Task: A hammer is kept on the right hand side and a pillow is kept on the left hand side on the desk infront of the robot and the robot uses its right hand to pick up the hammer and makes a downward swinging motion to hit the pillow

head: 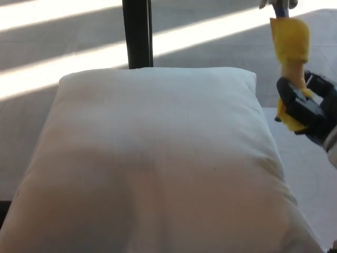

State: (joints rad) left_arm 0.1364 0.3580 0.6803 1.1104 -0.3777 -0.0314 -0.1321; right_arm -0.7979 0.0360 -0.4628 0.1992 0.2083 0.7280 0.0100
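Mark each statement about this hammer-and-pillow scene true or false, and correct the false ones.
1. The right hand is closed around the hammer. True.
2. The hammer's head is resting on the pillow. False: the hammer is raised upright to the pillow's right, its head at the picture's top edge.
3. The pillow is white. True.
4. The left hand is pressing down on the pillow. False: no left hand is in view.
5. A dark vertical post stands behind the pillow. True.
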